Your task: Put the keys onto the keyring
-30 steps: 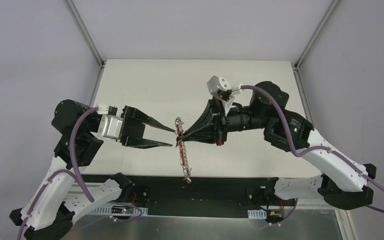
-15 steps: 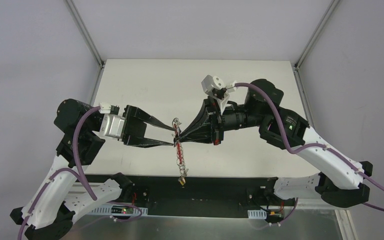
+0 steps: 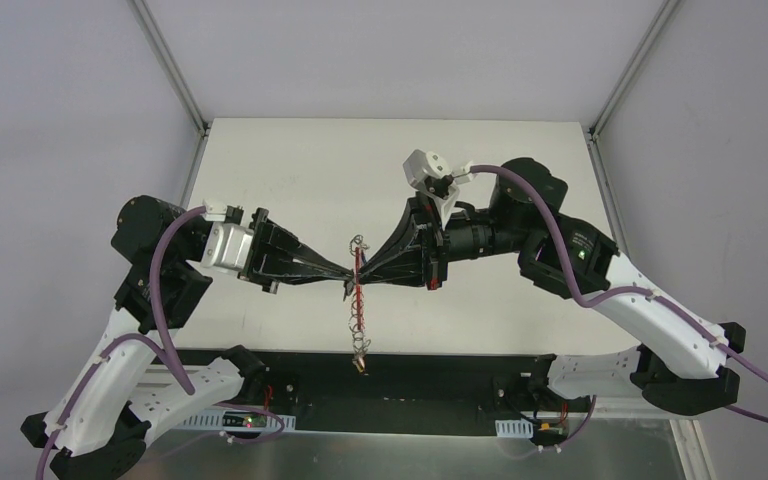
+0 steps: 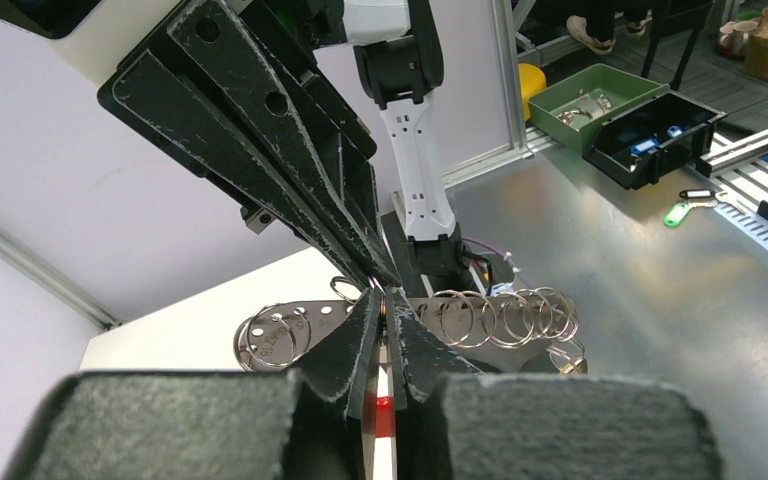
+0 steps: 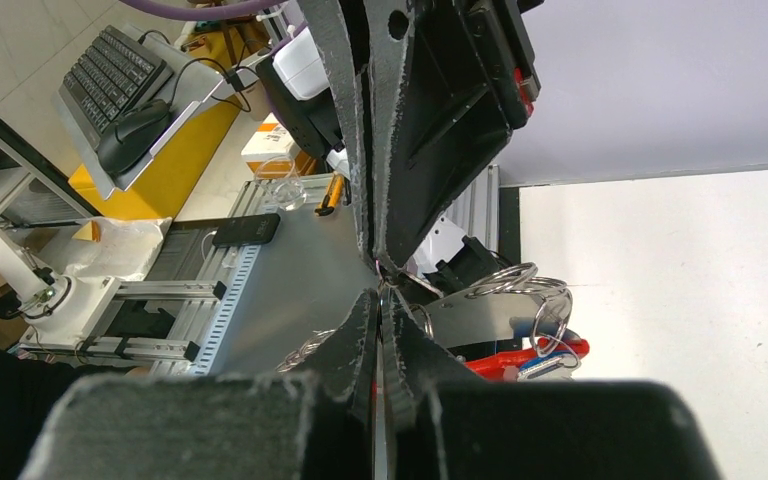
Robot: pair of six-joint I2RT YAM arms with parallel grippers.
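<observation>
Where the two tips meet above the bench (image 3: 520, 150), left tool (image 3: 344, 273): pressed together, pinching the keyring (image 3: 359, 305) near its top.
right tool (image 3: 364, 270): pressed together on the same bunch from the opposite side.
risk: smooth wire could slip from either pinch if the arms pull apart, and the loose lower rings could swing and tangle.
tool pads: black, rough-grained, tapering to narrow wedges.
keyring: hangs in the air, clear of the bench. It has thin silver wire rings, a straight red strip and a small yellowish tag (image 3: 360, 364) lowest.
keys (image 5: 524, 327): one blue head shows among the rings; the others I cannot pick out.
</observation>
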